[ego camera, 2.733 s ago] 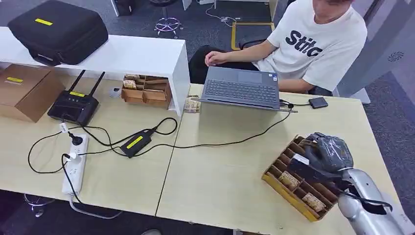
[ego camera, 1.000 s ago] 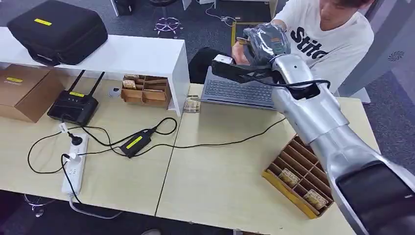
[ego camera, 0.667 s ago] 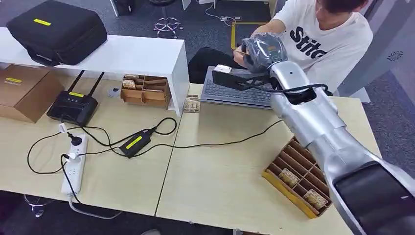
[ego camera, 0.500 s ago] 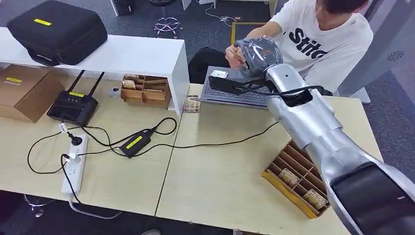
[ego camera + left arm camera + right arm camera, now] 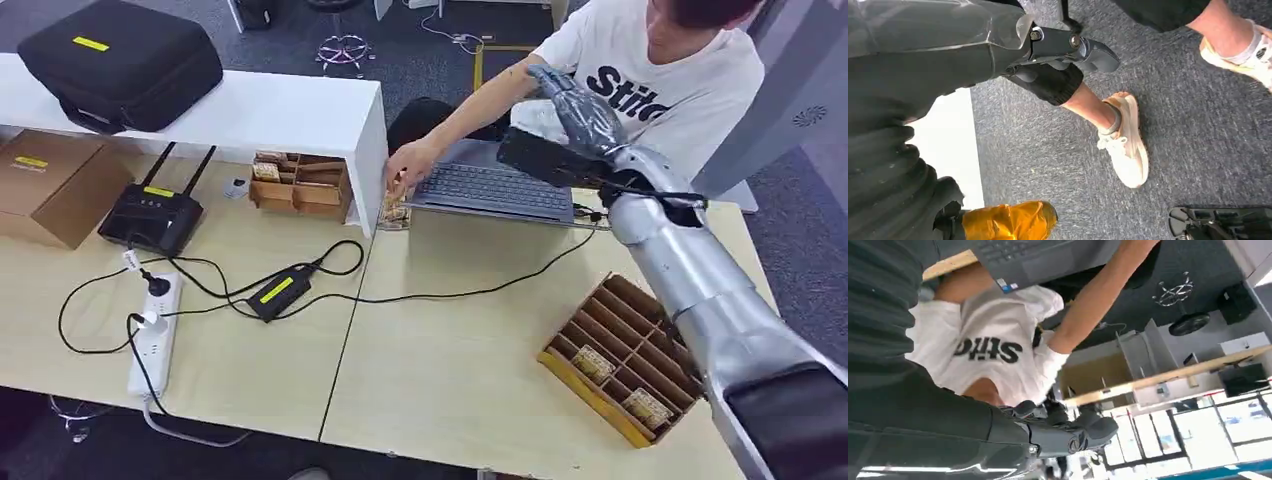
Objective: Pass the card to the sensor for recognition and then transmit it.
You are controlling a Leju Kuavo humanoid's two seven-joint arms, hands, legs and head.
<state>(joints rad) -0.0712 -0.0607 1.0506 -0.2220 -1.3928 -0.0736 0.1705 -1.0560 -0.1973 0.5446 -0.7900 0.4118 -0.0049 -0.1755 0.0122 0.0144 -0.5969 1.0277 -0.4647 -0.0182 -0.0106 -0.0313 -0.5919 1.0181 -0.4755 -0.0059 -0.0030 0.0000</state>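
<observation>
Office test bench, seen from my own cameras: in the head view the right hand [image 5: 578, 108] hangs above the laptop [image 5: 495, 185] at upper right, fingers apart and holding nothing. A person [image 5: 660, 70] reaches across to a small stack [image 5: 393, 212] on the tabletop [image 5: 450, 350], mid-frame. The right wrist view adds the person's white shirt [image 5: 993, 340] beyond loosely spread fingers [image 5: 1088, 427]. The left wrist view has the left hand [image 5: 1063, 45] over grey carpet beside a pale shoe [image 5: 1125, 145]; I cannot tell its fingers' state. Cards [image 5: 592, 364], pale and brown-speckled, sit in tray [image 5: 575, 385] slots at lower right.
</observation>
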